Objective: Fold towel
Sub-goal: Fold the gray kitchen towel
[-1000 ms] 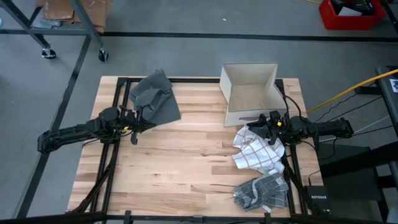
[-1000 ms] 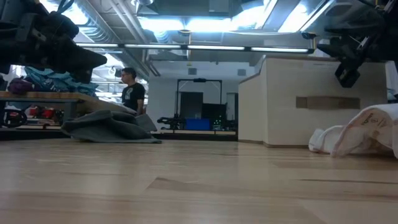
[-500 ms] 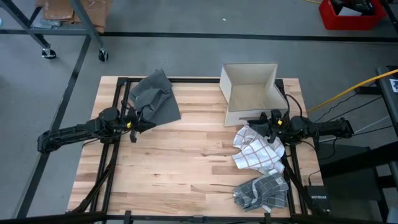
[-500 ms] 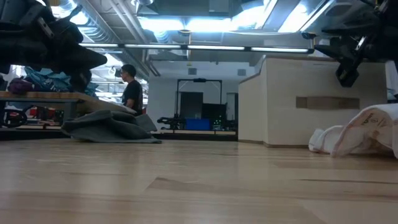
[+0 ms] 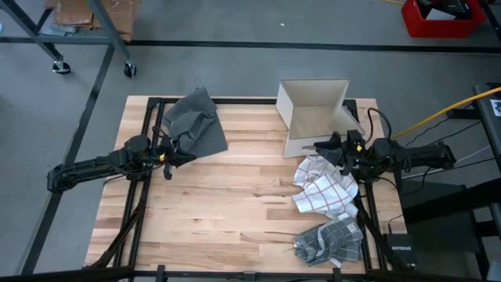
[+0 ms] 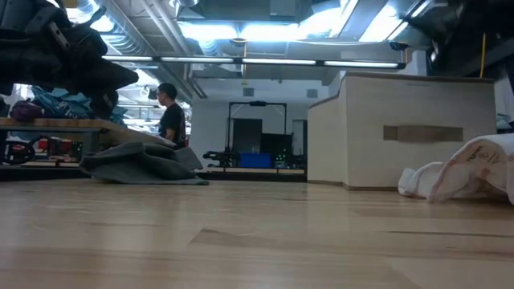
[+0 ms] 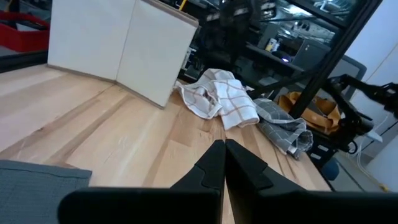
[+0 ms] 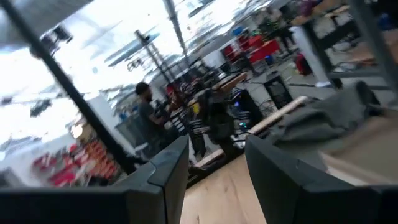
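The right gripper [image 5: 327, 146] sits in the right half of the high view, its 2 fingers [image 8: 169, 163] spread apart with nothing between them, just above the top edge of the checked towel [image 5: 322, 188]. That towel lies crumpled at the right of the frame, touching the front of the open white box [image 5: 313, 117]. A 2nd, grey plaid towel [image 5: 333, 239] is bunched at the lower right, near the table's corner. The left gripper [image 5: 169, 154] rests at the left of the frame, clenched on nothing, its tip just beside the lower edge of a dark grey towel [image 5: 196, 123] that lies rumpled in the upper left of the table [image 5: 227, 211].

Folding has not begun, by my reading: all 3 cloths are still in heaps, and the step in hand looks like the reach for the checked towel. The next move calls for the right gripper to drop onto an edge or corner of that towel, close on a single layer, and drag it to the bare wood at the middle of the frame so it can be spread flat.
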